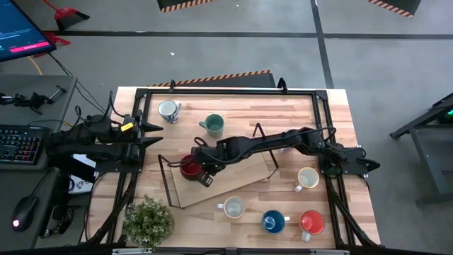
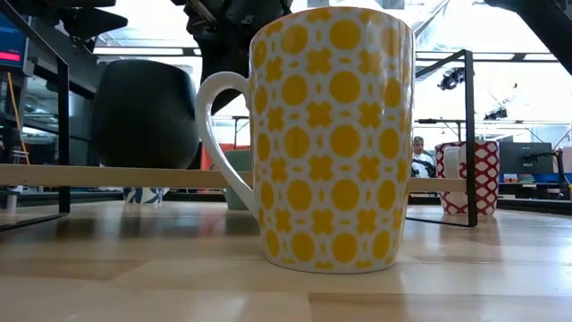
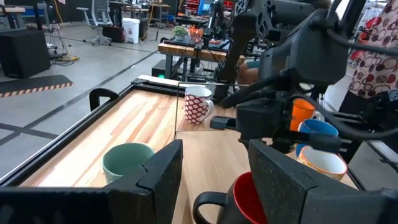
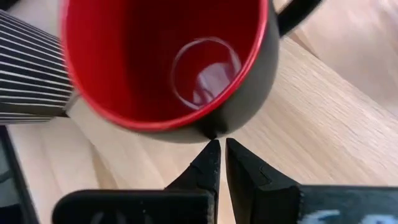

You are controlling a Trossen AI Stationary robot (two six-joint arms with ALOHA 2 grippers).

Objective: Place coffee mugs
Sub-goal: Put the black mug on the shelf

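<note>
Ceramic red mug (image 1: 188, 167) near the table's middle, we judge rigid, slick, breakable; right gripper (image 4: 221, 163), clenched empty beside it, is nudging its side.

We are in a big robot lab: grey floor with striped tape (image 1: 219, 77), a keyboard (image 1: 20, 144) and screen (image 1: 21, 35) beside the table (image 1: 233, 113), desks and chairs (image 3: 99, 15) (far back).

No readable text or labels.

Mug (image 2: 332, 134) white, yellow dots; mug (image 4: 168, 62) red inside, black outside.
</note>
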